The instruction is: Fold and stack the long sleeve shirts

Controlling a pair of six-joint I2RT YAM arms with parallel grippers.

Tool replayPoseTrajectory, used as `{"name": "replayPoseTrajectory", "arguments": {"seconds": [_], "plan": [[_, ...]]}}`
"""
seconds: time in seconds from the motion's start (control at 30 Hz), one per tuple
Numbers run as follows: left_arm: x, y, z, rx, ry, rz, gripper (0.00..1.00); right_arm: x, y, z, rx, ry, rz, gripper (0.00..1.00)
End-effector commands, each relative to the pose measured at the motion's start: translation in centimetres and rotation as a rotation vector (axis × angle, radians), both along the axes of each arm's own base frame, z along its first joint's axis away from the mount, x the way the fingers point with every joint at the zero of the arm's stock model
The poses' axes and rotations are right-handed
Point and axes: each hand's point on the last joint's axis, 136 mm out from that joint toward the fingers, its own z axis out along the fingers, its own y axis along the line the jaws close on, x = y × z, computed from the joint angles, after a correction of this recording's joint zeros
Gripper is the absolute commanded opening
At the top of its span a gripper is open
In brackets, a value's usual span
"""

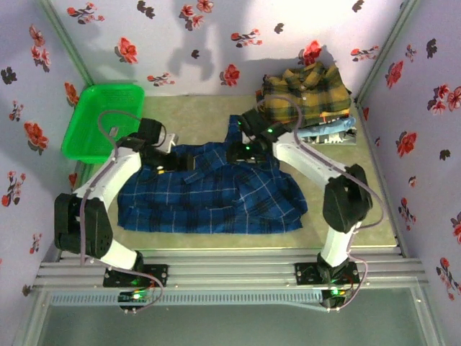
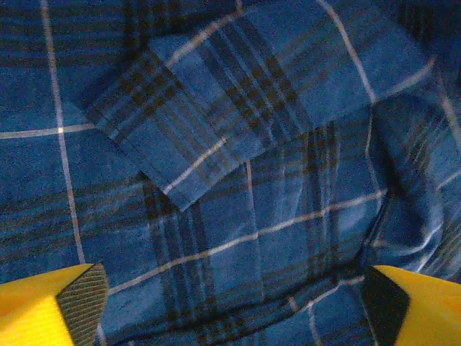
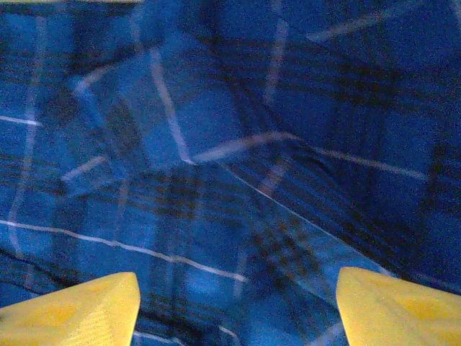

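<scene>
A dark blue plaid long sleeve shirt (image 1: 216, 191) with thin white lines lies spread across the middle of the table. My left gripper (image 1: 171, 163) hovers over its upper left part, jaws wide apart. In the left wrist view the left gripper (image 2: 234, 306) is open above the cloth, with a folded sleeve cuff (image 2: 216, 94) lying just ahead. My right gripper (image 1: 243, 149) is over the shirt's upper middle, near the collar. Seen from its wrist, the right gripper (image 3: 238, 310) is open with nothing but blue plaid beneath it. A mustard-yellow plaid shirt (image 1: 306, 94) tops a stack of light blue shirts (image 1: 337, 130) at the back right.
A green plastic basket (image 1: 101, 119) stands at the back left. Floral walls close in the table on three sides. Bare tabletop (image 1: 202, 122) shows between the basket and the stack.
</scene>
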Motion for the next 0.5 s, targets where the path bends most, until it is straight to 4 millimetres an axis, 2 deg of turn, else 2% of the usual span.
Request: {"name": "replayPoseTrajectory", "arguments": {"seconds": [0.0, 0.1, 0.23, 0.37, 0.47], "plan": [[-2.7, -0.6, -3.3, 0.189, 0.080, -0.214, 0.86, -0.3, -1.8, -0.4, -0.004, -0.013, -0.067, 0.75], [-2.9, -1.3, -5.5, 0.274, 0.103, -0.280, 0.77, -0.9, -2.6, -0.8, -0.009, -0.002, -0.074, 0.75], [-1.4, -1.6, -7.2, 0.402, 0.072, -0.309, 0.76, -1.5, -2.5, -1.8, 0.014, 0.030, -0.075, 0.75], [0.7, -0.8, -7.8, 0.502, 0.019, -0.281, 0.76, -1.9, -1.7, -3.1, 0.043, 0.072, -0.079, 0.75], [1.7, -1.2, -7.9, 0.500, -0.018, -0.275, 0.74, -2.3, -1.5, -3.9, 0.047, 0.088, -0.076, 0.75]]}}
